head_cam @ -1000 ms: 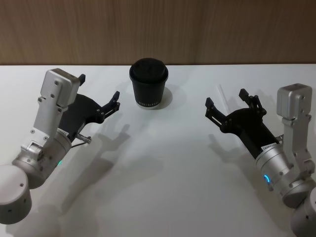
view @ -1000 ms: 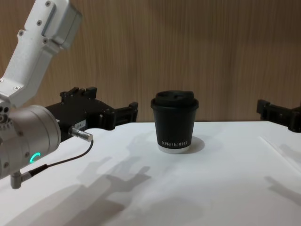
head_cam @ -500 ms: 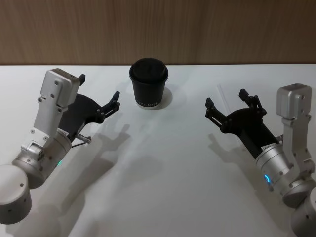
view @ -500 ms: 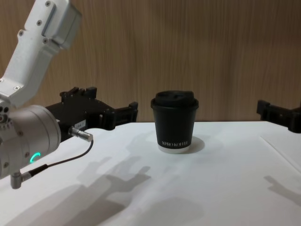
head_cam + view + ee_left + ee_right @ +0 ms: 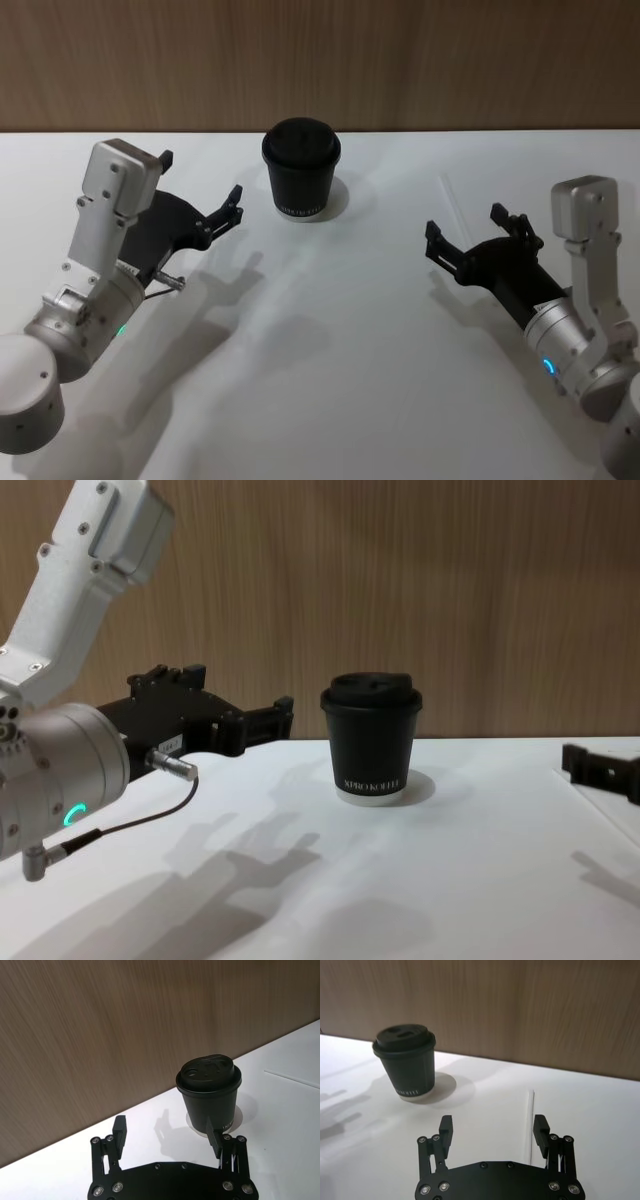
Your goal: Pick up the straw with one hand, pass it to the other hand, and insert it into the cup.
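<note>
White matte table [image 5: 330, 400], flat and smooth, with a brown wood-grain wall [image 5: 400, 60] along its far edge. Left arm is chunky silver-grey metal with a cylindrical wrist, a glowing green ring [image 5: 72, 815] and a thin black cable [image 5: 130, 825] looping off it.

Left gripper [image 5: 201, 175] is black, with a flat plate body and visible screws. It hovers on the left, near the cup. Its fingers are spread wide and hold nothing.

Right gripper [image 5: 464, 222] has the same black plate build on a silver wrist. It sits at the right, low over the table (its shadow shows just beneath it in the chest view). Its claw is wide and empty.

Cup [image 5: 301, 170] is black paper and tapered, with a domed black lid, small white lettering and a pale bottom rim. It stands upright at far centre, between the two grippers and apart from both.

Straw [image 5: 450, 195] is thin, straight and white, lying flat on the table to the right of the cup. It runs near-to-far, and its near end reaches in between the right gripper's open fingers [image 5: 540, 1127]. Cannot tell if anything touches it.
</note>
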